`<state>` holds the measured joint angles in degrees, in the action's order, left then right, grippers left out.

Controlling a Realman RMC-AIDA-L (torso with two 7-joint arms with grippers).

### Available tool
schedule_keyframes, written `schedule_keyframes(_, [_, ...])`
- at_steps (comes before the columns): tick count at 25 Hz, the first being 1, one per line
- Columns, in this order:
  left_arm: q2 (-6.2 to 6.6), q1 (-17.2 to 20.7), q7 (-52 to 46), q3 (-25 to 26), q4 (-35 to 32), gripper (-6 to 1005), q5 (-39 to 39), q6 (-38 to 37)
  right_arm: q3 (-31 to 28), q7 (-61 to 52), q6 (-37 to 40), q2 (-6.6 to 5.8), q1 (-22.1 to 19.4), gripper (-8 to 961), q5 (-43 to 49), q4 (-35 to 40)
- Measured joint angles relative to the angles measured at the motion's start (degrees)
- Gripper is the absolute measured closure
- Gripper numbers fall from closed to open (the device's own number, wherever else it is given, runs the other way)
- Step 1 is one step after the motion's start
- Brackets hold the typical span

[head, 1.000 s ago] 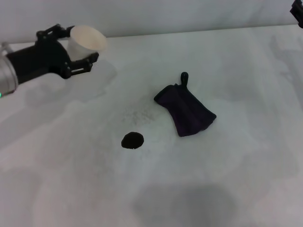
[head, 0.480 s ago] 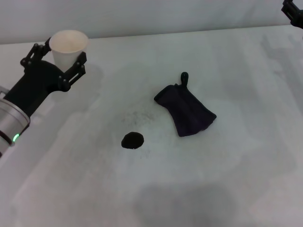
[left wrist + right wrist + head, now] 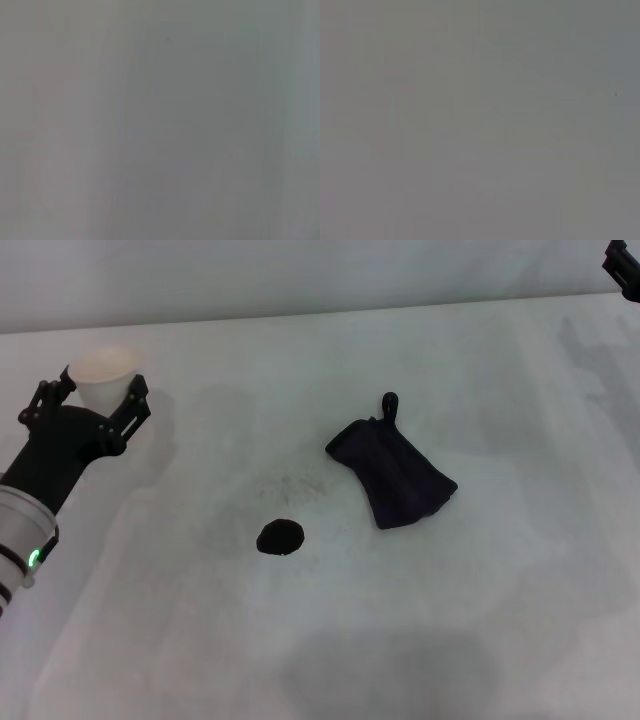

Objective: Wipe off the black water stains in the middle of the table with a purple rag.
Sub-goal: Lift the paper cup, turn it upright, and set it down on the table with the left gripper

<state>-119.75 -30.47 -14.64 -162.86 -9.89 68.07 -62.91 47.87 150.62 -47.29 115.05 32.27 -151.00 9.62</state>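
In the head view the purple rag [image 3: 395, 472] lies crumpled on the white table [image 3: 480, 620], right of centre, its small loop pointing away from me. The black water stain [image 3: 280, 536], a small glossy blot, sits to the rag's left and nearer to me, a hand's width apart from it. My left gripper [image 3: 95, 397] is at the far left, shut on a white paper cup [image 3: 100, 373] held upright, well away from both rag and stain. Only a dark tip of my right gripper [image 3: 624, 262] shows at the top right corner. Both wrist views show plain grey.
Faint grey speckles [image 3: 290, 485] lie on the table between the stain and the rag. The table's back edge meets a pale wall [image 3: 300, 280].
My left gripper has carried the cup leftward and toward me, and the cup has gone from tilted to upright. Rag and stain have not moved.
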Motion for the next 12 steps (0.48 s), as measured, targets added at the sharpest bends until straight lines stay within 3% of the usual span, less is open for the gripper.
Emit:
schedule_keyframes(8, [-0.07, 1.40, 14.70, -0.01, -2.91, 163, -0.25, 2.50, 0.40, -0.10, -0.06, -0.01, 0.01, 180, 0.00, 0.16])
schedule_keyframes(12, [-0.13, 2.07, 16.78, -0.01, -3.65, 163, -0.17, 3.00, 0.48, -0.09, -0.16, 0.05, 0.20, 181, 0.00, 0.16])
